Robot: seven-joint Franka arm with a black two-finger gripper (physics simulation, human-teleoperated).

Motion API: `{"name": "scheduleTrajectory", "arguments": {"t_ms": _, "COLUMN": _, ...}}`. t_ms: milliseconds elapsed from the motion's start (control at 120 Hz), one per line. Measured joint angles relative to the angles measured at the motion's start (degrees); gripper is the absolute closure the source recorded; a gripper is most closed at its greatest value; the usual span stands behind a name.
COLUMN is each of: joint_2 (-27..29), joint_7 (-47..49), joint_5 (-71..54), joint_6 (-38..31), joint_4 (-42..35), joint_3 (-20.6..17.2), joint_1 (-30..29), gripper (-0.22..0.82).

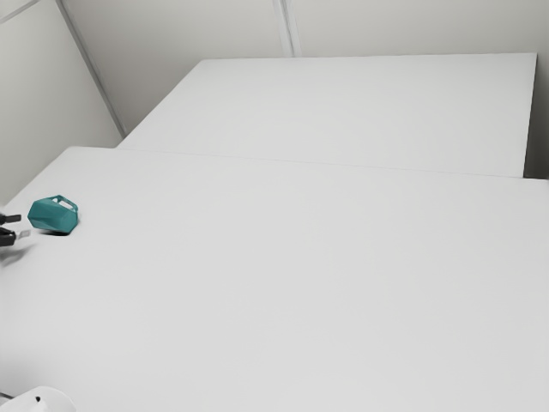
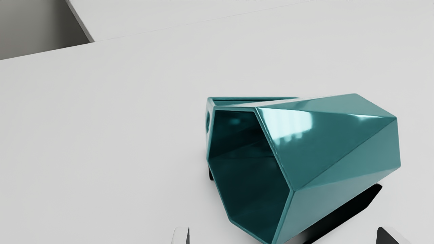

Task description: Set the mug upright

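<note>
The mug [image 1: 53, 215] lay on its side on the counter [image 1: 300, 283], just ahead of the open jaws [image 1: 19, 227], mouth turned obliquely back toward them, long axis slanting across their gap, so righting it likely meant swinging that mouth upward.

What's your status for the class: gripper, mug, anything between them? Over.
Gripper open, fingers wide apart. Mug on its side on the table, not yet upright. No obstacle seen between gripper and mug. Over.
</note>
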State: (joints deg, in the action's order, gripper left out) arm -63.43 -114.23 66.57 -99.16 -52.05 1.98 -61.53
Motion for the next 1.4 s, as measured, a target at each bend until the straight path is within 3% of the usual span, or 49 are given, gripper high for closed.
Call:
{"name": "scheduleTrajectory", "arguments": {"t_ms": 792, "joint_2": -1.5, "joint_7": -0.2, "joint_5": -3.8, "joint_6": 4.2, "joint_4": 3.0, "joint_3": -1.7, "joint_1": 1.4, "gripper": 0.01}}
{"name": "scheduleTrajectory", "arguments": {"t_ms": 1400, "joint_2": -1.9, "joint_7": -0.3, "joint_5": -4.2, "joint_6": 4.6, "joint_4": 3.0, "joint_3": -2.3, "joint_1": 1.8, "gripper": 0.31}}
